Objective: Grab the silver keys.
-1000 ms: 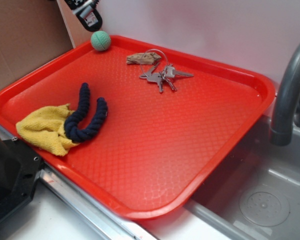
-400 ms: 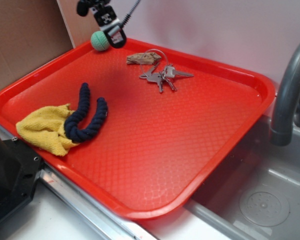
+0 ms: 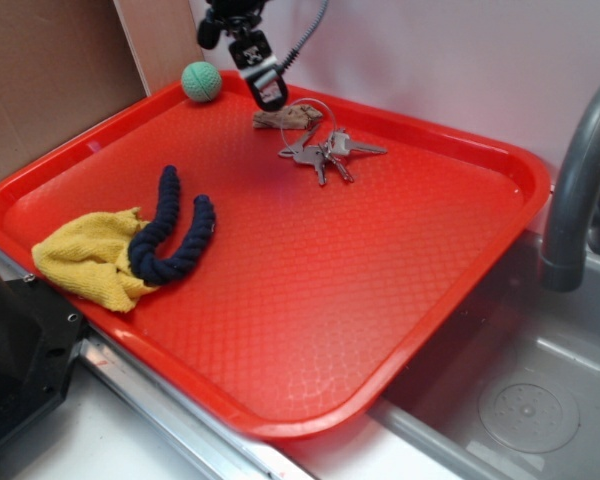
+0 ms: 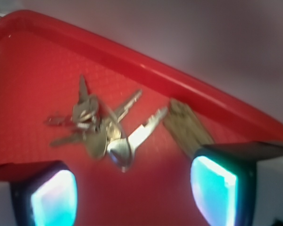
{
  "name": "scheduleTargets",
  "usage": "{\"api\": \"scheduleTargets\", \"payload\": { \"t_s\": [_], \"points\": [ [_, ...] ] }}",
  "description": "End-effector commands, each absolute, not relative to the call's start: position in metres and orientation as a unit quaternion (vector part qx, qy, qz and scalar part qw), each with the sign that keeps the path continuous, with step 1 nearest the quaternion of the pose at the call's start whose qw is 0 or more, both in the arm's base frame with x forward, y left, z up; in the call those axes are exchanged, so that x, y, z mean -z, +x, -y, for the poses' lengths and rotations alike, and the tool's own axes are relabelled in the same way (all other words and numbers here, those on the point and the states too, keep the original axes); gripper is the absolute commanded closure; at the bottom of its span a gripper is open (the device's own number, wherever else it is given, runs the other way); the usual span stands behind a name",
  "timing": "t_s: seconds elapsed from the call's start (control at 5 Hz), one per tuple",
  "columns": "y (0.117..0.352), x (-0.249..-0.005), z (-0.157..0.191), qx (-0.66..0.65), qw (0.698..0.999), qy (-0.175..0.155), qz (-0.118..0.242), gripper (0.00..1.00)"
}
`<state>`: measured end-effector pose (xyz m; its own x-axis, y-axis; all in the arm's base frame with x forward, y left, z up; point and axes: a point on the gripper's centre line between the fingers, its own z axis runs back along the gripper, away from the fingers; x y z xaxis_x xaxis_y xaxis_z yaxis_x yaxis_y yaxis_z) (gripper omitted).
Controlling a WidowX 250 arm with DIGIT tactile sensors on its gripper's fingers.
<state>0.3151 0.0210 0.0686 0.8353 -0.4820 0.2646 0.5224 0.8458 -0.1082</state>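
Red tray (image 3: 400, 300) holds the silver keys (image 3: 325, 152) near its far rim, a brown scrap (image 3: 286, 118) just beside them, a green ball (image 3: 201, 81), a blue rope (image 3: 168, 228) and a yellow cloth (image 3: 85, 258). Gripper (image 3: 269, 98) hangs above the scrap, fingers (image 4: 212, 188) spread, empty (wrist view blurred). Grey sink (image 3: 540, 390) beside the tray, white wall behind.

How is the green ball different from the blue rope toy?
The green ball is round and pale green; the blue rope toy is long, bent into a U and dark navy. The ball sits alone in the tray's far corner; the rope lies partly on the yellow cloth. Both rest on the red tray.
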Motion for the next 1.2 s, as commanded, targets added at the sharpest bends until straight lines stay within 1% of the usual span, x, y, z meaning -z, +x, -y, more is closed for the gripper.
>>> {"api": "scheduleTargets", "payload": {
  "t_s": [0.0, 0.2, 0.4, 1.0],
  "points": [
    [0.332, -0.058, 0.008, 0.31, 0.939, -0.102, 0.111, 0.0],
    [0.327, -0.05, 0.024, 0.327, 0.935, -0.101, 0.096, 0.0],
    [0.323, -0.052, 0.029, 0.328, 0.934, -0.107, 0.096, 1.0],
    [0.315, -0.076, 0.018, 0.316, 0.934, -0.127, 0.111, 1.0]
  ]
}}
